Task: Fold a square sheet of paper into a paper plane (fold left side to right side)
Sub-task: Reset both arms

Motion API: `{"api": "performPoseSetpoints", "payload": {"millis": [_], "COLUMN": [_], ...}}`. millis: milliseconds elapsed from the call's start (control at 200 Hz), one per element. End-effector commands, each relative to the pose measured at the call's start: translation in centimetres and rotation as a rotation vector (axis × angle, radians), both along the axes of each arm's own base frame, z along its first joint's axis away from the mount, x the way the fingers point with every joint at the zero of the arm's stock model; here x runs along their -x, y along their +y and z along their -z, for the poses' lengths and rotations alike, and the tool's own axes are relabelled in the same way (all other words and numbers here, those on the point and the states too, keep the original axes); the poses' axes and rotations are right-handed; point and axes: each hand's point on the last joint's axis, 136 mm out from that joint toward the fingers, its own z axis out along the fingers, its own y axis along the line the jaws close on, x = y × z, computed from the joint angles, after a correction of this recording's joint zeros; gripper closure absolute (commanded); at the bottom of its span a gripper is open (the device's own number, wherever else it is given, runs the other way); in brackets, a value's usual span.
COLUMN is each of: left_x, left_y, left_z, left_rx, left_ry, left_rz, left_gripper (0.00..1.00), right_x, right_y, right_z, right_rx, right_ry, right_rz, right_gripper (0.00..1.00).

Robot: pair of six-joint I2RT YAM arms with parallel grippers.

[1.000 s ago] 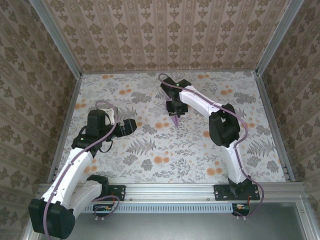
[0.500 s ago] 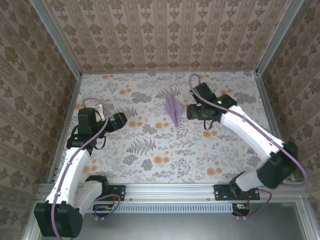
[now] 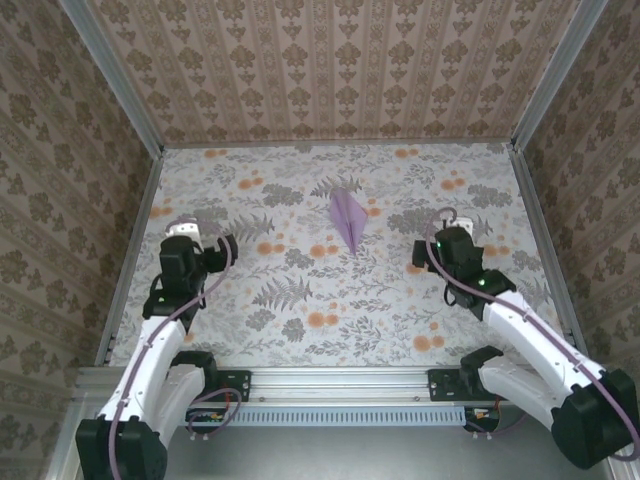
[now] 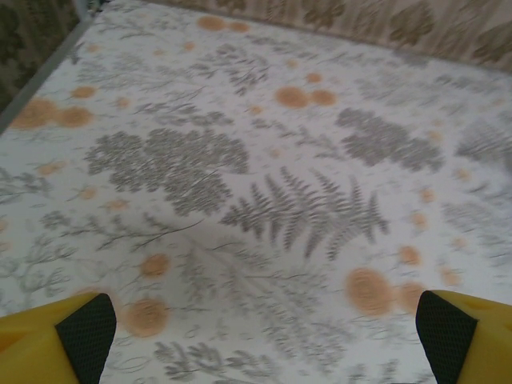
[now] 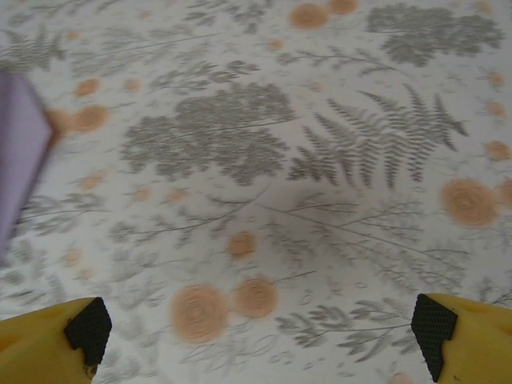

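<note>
1. The plane lies by itself on the table, in the far middle. It is a narrow lilac dart with a centre crease, its tip pointing toward the arms. The right wrist view catches one lilac edge of it at the far left.
2. A second ago the right claw stood directly over the plane, down on the paper. Half a second ago it had moved off just to the plane's right. Now it has pulled back toward its own base and is well apart from the paper.
3. The right claw is released: its jaws have spread wide, with nothing but bare flowered table between them.
4. The left claw is released too, its jaws as wide as before and nothing held. That arm has also drawn back toward the near left, well apart from the plane.
5. The plane has kept its place and heading since the right claw let go, so the release did not disturb it.
6. My reading is that the folding is finished. The dart is formed, both claws are empty and backing off, and probably only parking the arms remains.
</note>
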Motion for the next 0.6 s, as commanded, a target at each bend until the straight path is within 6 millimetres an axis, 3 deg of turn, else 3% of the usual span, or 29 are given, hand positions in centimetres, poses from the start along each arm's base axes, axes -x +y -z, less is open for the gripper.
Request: {"api": "performPoseSetpoints", "payload": {"millis": [0, 140, 320, 455, 595], "left_x": [-1.1, -2.3, -4.5, -6.1, -7.6], "left_y": [2.4, 2.9, 2.3, 1.8, 1.2], "left_z": [-0.8, 1.1, 3.4, 4.6, 4.2], "left_rx": [-0.160, -0.162, -0.172, -0.175, -0.165], "left_ry": [-0.064, -0.042, -0.053, -0.077, -0.130], "left_rz": [-0.062, -0.061, -0.007, 0.032, 0.094], "left_gripper": [0.00, 0.00, 0.00, 0.00, 0.00], "right_x": [-1.6, -2.7, -4.2, -6.0, -8.0], "right_y": [-2.6, -4.1, -4.7, -3.7, -2.9], "right_z": [-2.1, -1.9, 1.7, 1.3, 0.9], "right_rx": [0.034, 0.061, 0.044, 0.053, 0.049], "right_ry": [-0.179, -0.206, -0.224, -0.264, -0.317], "right_rz": [0.070, 0.058, 0.032, -0.045, -0.107], "right_gripper": [0.00, 0.00, 0.00, 0.00, 0.00]}}
